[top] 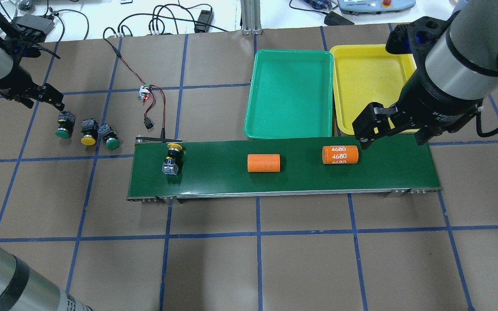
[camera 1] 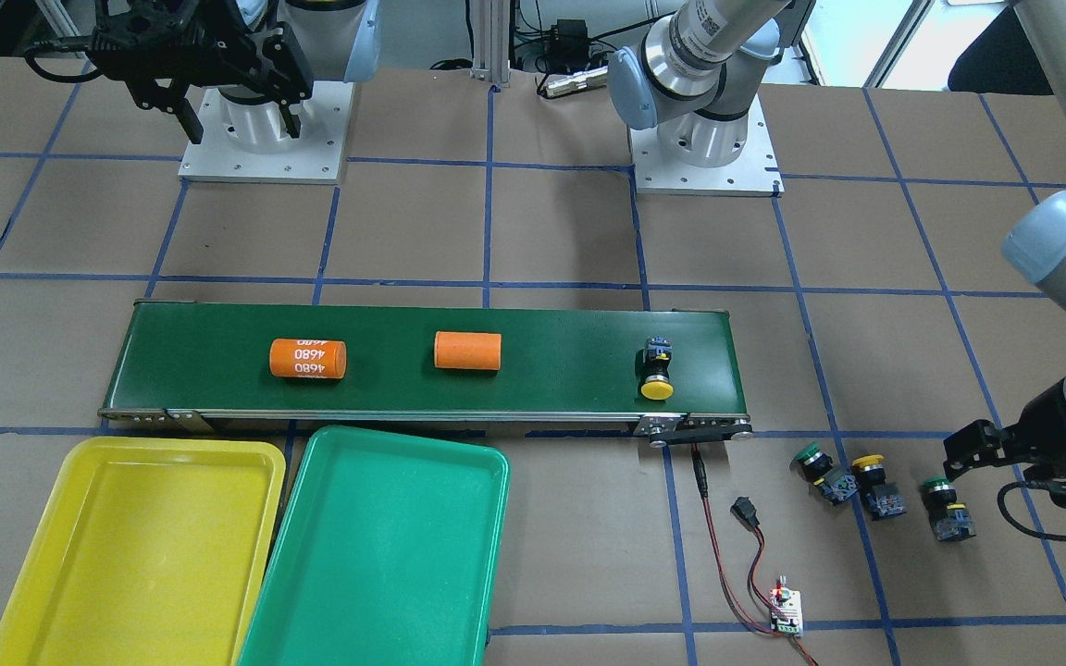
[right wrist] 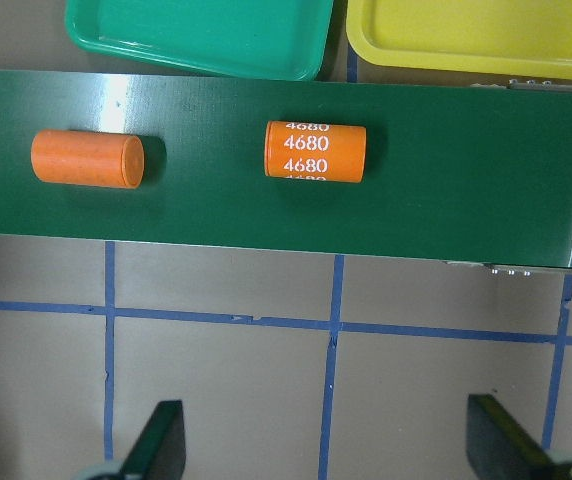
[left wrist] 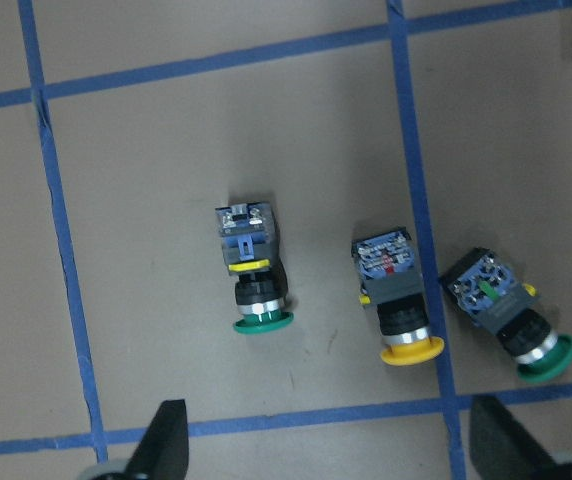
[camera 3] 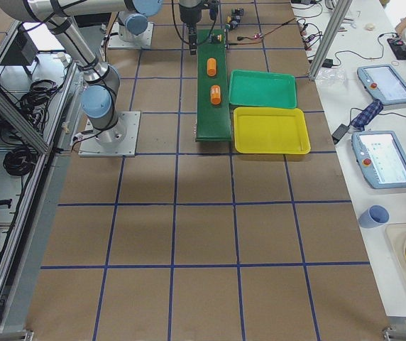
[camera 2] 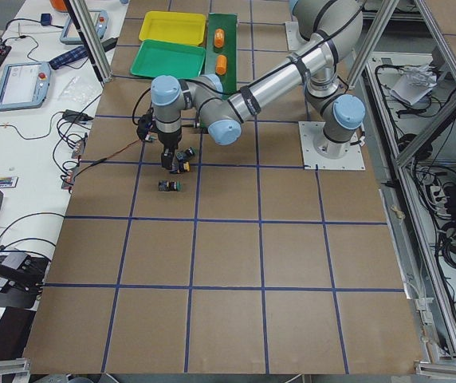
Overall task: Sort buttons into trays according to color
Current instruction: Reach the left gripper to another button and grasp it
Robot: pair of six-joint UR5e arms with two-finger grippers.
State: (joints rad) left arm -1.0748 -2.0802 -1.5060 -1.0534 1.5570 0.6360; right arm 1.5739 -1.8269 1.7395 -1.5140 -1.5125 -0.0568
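Hovering over the table, the left gripper [left wrist: 331,445] has its fingers spread wide and holds nothing. Its wrist view shows, lying on their sides below it, a green button [left wrist: 253,275] set apart, then a yellow button [left wrist: 394,300] and a second green button [left wrist: 503,312] just beside each other. That view misses the fourth button [top: 172,159], yellow-capped, which the overhead view shows lying at the left end of the belt [top: 283,181].

The right gripper [right wrist: 331,440], also wide open and holding nothing, hangs high near the belt's right part. Its wrist view shows a plain cylinder [right wrist: 87,158] and a cylinder printed 4680 [right wrist: 315,152], both orange, on the belt, and only the near edges of the green tray [right wrist: 196,30] and yellow tray [right wrist: 466,25] just beyond it.

Seen from overhead, the right arm covers part of the yellow tray. A small board [top: 145,91] with red and black wires lies between the loose buttons and the green tray.
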